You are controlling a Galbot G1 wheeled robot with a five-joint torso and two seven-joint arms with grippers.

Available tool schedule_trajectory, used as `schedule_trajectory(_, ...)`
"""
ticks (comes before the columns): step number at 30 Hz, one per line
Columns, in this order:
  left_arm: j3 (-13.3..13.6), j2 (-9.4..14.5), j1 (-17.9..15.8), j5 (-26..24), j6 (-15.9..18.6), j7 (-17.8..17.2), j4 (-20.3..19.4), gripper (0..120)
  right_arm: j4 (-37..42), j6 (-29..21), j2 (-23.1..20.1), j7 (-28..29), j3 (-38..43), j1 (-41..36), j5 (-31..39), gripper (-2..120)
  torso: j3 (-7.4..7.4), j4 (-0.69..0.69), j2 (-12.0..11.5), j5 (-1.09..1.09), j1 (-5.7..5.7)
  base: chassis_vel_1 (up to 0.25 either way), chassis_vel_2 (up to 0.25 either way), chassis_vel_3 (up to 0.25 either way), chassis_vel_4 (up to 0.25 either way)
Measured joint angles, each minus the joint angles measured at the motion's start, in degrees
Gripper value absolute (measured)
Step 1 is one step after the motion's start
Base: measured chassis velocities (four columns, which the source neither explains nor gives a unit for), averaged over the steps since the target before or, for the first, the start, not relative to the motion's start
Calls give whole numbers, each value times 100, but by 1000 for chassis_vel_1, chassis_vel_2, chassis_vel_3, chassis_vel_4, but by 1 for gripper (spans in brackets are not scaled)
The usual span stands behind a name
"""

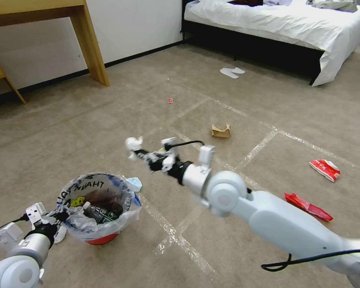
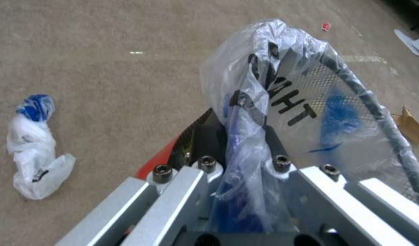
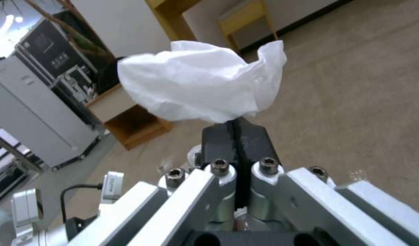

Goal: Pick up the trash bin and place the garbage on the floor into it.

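A: Report the floor and the largest items first.

B: The beige-brown short carpet floor [image 1: 108, 120], crossed by shiny clear tape lines, carries all items. The small round red trash bin [image 1: 102, 239], lined with a clear plastic bag printed "THANK YOU" [image 2: 300, 112], is at the near left of the floor. A green-labelled clear bottle [image 1: 97, 213] lies inside it.

A: Gripper status?

B: The left gripper [image 2: 239, 136] is clamped on the bin's rim, pinching the bag liner between its black fingers [image 2: 200, 136]. The right gripper [image 3: 235, 131] is held above the floor, beyond the bin and to its right, fingers closed on a crumpled white tissue [image 3: 200, 80].

A: Remaining litter, descending size?

B: A brown paper bag [image 1: 221, 131] lies near the floor's centre. A red-and-white wrapper [image 1: 325, 169] and a flat red wrapper [image 1: 308, 206] lie to the right, apart from each other. A knotted white-and-blue plastic bundle [image 2: 34, 150] lies on the carpet beside the bin. A small red scrap [image 1: 170, 101] lies farther off, toward the wall.
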Motion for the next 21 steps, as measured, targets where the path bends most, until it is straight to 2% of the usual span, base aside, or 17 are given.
schedule_trajectory(8,-23,95,9,-63,36,-37,-52,5,25,54,-66,-104,149,-251,-108,0,0,-2,0,2,0,0,0,0,0)
schedule_trajectory(21,11,105,-21,-69,49,-44,-34,5,68,74,-53,-119,-535,83,-141,0,0,-1,0,1,0,0,0,0,0)
